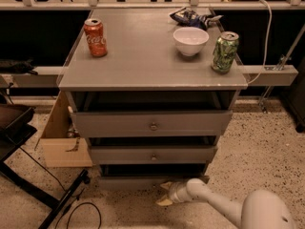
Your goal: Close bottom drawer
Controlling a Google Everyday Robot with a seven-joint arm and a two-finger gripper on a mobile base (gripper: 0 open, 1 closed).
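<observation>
The grey cabinet point(152, 66) has three drawers. The bottom drawer point(138, 181) is the lowest; its low front panel sits nearly flush under the middle drawer point(152, 154), with a dark gap above it. Its knob is hidden behind my gripper. My gripper point(163, 193) is at the end of the white arm point(214, 206) that comes in from the lower right, right in front of the bottom drawer's front panel at its middle. The top drawer point(152, 123) stands out a little.
On the cabinet top are a red can point(95, 37), a white bowl point(190, 40), a green can point(224, 52) and a chip bag point(193, 17). A cardboard box point(59, 137) is left of the cabinet. Black stand legs and a cable point(71, 199) lie on the floor at left.
</observation>
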